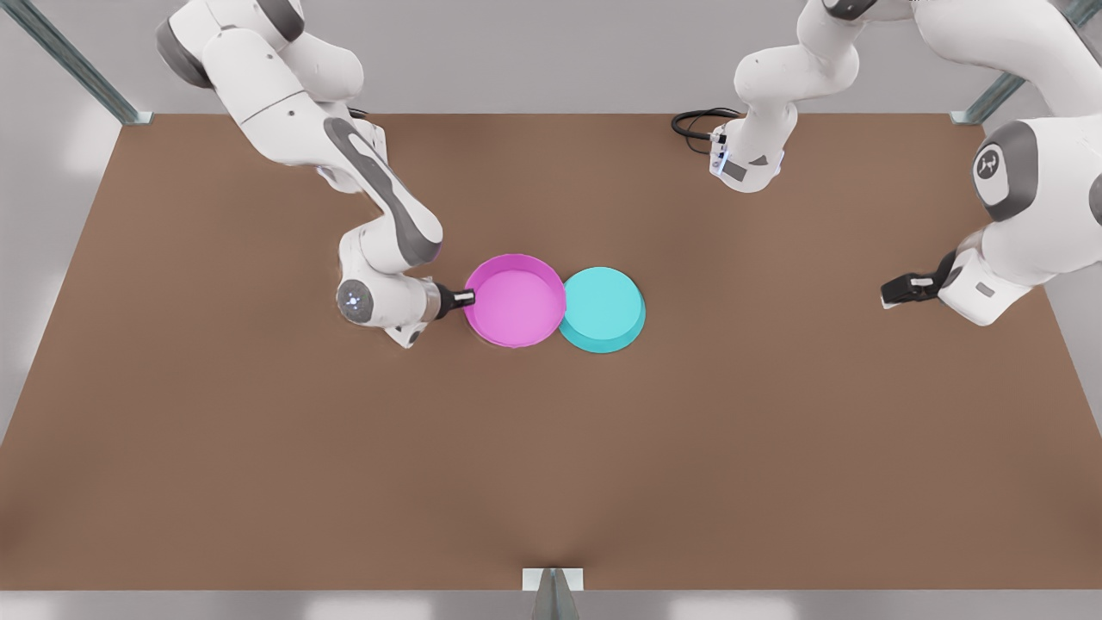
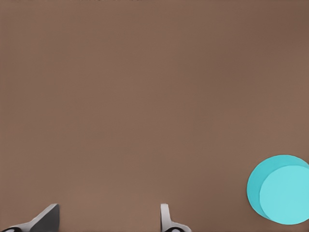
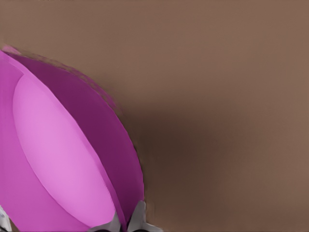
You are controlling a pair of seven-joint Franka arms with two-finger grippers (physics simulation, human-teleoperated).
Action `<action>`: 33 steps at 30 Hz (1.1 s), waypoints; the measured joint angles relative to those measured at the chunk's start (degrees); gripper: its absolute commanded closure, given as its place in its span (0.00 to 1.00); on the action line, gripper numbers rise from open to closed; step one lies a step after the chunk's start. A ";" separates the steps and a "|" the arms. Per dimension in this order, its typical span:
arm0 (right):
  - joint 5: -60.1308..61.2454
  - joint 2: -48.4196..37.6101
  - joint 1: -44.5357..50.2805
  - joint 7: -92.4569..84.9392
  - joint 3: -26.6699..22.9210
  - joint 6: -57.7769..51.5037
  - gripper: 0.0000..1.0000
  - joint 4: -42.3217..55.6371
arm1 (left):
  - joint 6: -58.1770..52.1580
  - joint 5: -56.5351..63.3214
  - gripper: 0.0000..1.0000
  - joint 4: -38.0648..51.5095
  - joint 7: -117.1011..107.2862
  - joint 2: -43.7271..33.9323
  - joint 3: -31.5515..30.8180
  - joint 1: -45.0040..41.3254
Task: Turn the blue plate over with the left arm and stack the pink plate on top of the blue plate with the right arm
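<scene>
The blue plate (image 1: 605, 308) lies upside down near the table's middle, its flat underside up; the left wrist view sees the blue plate (image 2: 282, 189) off to one side. The pink plate (image 1: 515, 300) sits just to its left in the front view, opening up, its rim overlapping the blue plate's edge. My right gripper (image 1: 469, 298) is shut on the pink plate's left rim; its fingers (image 3: 137, 217) pinch the pink plate (image 3: 63, 159) wall. My left gripper (image 1: 891, 293) waits open at the front view's right, fingers (image 2: 166, 215) apart over bare table.
The brown table (image 1: 551, 448) spreads wide around both plates. A black cable (image 1: 697, 125) loops at the far edge by an arm base. Metal frame posts (image 1: 551, 594) stand at the near edge and the back corners.
</scene>
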 measured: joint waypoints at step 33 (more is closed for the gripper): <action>0.13 5.58 11.64 18.12 -0.74 0.71 0.00 12.54 | -0.33 1.96 0.00 0.16 -0.03 0.87 0.18 0.60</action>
